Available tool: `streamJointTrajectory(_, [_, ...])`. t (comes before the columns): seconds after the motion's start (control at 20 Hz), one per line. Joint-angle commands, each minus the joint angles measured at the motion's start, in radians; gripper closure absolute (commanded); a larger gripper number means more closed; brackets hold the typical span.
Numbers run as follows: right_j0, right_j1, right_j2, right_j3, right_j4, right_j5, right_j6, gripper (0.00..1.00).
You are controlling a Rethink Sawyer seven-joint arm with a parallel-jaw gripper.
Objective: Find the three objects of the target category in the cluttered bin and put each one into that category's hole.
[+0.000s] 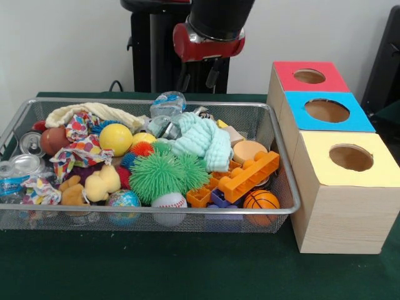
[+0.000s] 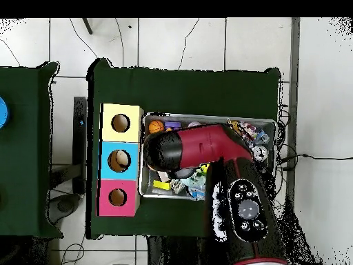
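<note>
Your gripper (image 1: 199, 78) hangs above the bin (image 1: 284, 169); it is spread. Bottles (image 1: 167, 103) lie wedged among toys, so a grasp may snag the knitted cloth (image 1: 203, 140) or slip off thin plastic.

Green spiky ball (image 1: 164, 175), baseball (image 1: 169, 201), orange blocks (image 1: 249, 177), poss. mint cloth (image 1: 203, 141) w/ yellow ball (image 1: 115, 139)

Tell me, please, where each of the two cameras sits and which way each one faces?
Front view: sits across the table, facing the robot's pedestal; looks at the wire bin and wooden box; the red and black arm shows at the top.
Overhead view: sits above, looking straight down; the arm covers most of the bin.
Shared: bin, box, blue-panel hole, arm; turned half round.
</note>
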State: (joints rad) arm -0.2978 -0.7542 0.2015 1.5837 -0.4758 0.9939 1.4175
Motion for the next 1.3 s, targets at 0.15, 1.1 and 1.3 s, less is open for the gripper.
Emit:
streamJointTrajectory(0.15, [0.141,0.12,-0.221,-0.072,-0.136,-0.056,0.475,0.0])
streamJointTrajectory(1.1, [0.262,0.248,-0.356,-0.135,-0.138,-0.151,0.646,0.0])
streamJointTrajectory(1.3, [0.267,0.243,-0.353,-0.125,-0.101,-0.154,0.646,0.0])
